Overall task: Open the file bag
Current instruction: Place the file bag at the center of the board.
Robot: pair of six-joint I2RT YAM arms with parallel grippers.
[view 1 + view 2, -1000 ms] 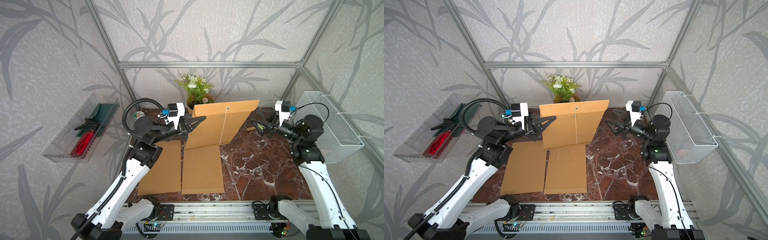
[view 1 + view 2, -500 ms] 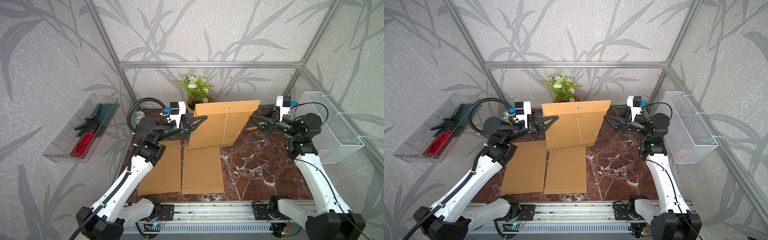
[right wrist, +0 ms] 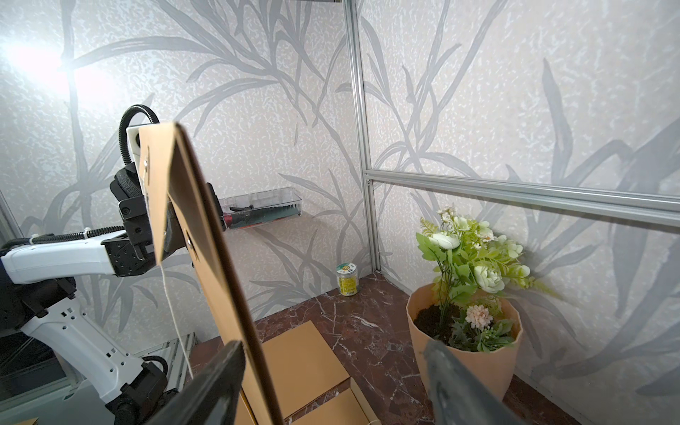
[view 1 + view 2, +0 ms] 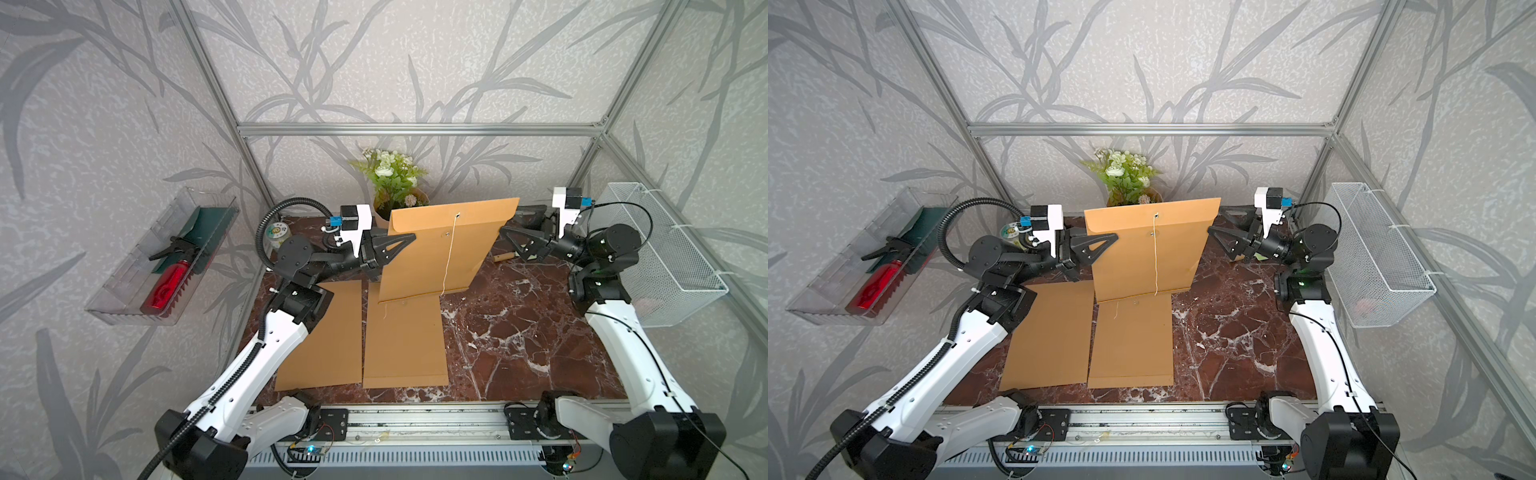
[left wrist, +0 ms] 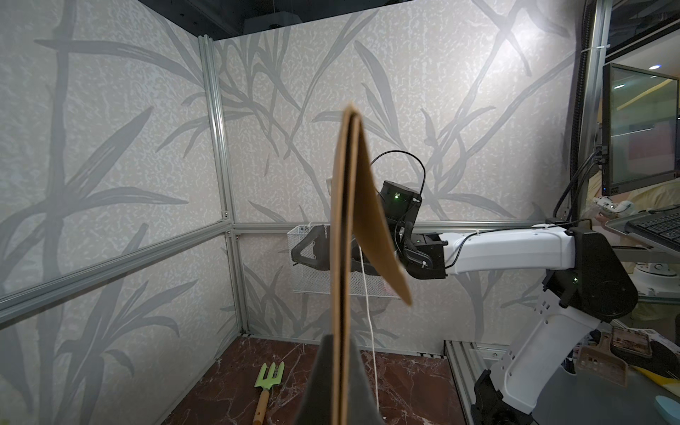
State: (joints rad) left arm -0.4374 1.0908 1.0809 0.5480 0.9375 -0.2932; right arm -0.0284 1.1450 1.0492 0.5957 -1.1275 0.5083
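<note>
Brown paper file bag [image 4: 428, 253] held upright in mid-air, flap [image 5: 371, 228] ajar, white string [image 4: 448, 266] dangling down its face

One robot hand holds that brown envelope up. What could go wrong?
The left hand pinches the file bag by one side edge only, so it might twist or slip when pulled. The open right hand could snag the dangling string rather than the flap. The flower pot close behind might get bumped.

Pot [image 4: 381, 215] mostly hid. (behind file bag [image 4: 432, 257])

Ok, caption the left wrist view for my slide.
Left gripper pinches upright kraft file bag edge-on; open right gripper beyond.
</note>
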